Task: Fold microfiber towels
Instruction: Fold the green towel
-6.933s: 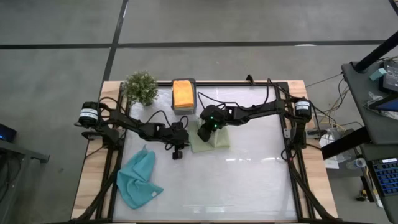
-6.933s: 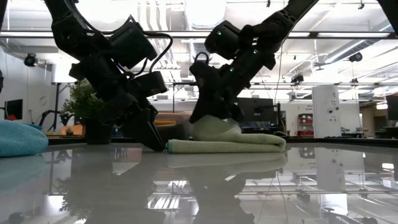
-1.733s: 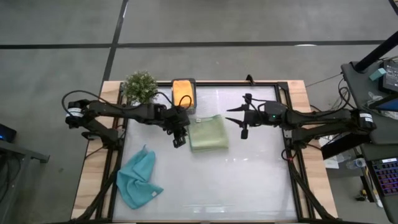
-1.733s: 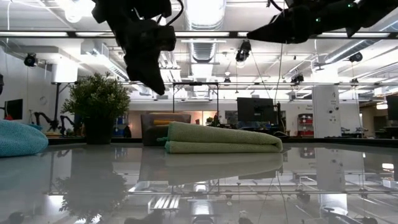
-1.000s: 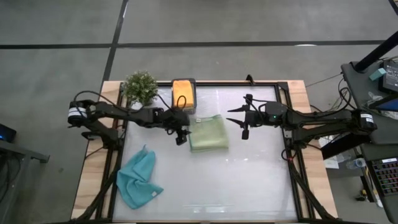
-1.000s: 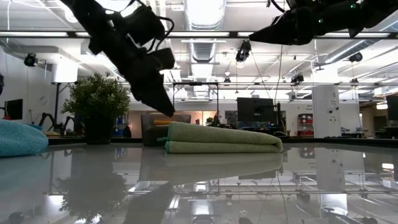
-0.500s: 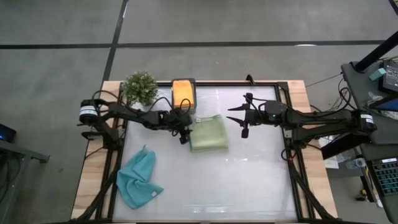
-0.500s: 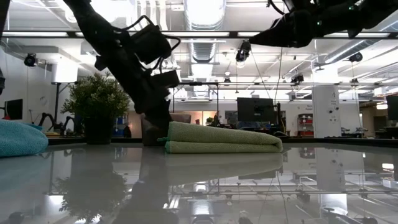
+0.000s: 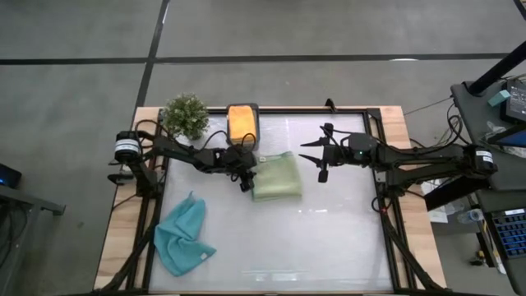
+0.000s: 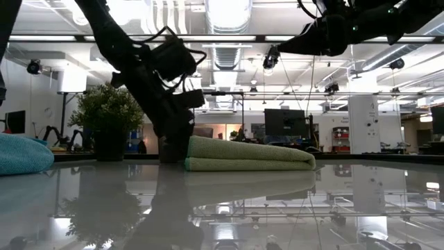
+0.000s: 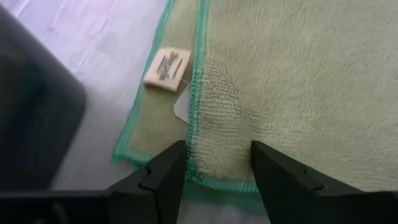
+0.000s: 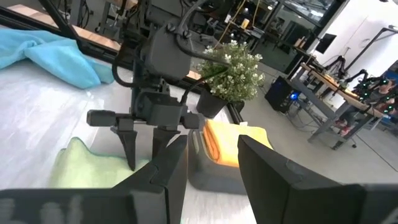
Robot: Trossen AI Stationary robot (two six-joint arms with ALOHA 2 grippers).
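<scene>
Sage green towel (image 9: 275, 177) lies folded under the open left gripper (image 9: 246, 182); the wrist view shows its label (image 11: 167, 67). Behind, a dark grey box (image 9: 242, 140) holds an orange towel (image 9: 241, 122). Right gripper (image 9: 321, 160) hovers open.

L gripper (image 12: 142, 157) over green towel (image 12: 93, 165), jaws apart; orange towel (image 12: 231, 143) nearby.

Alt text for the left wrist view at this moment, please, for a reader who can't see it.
The left hand hangs open right over the corner of a folded sage green towel, one dark finger on each side of its stitched green hem. A small tan label lies on the towel's lower layer, with the glossy table beside it.
</scene>
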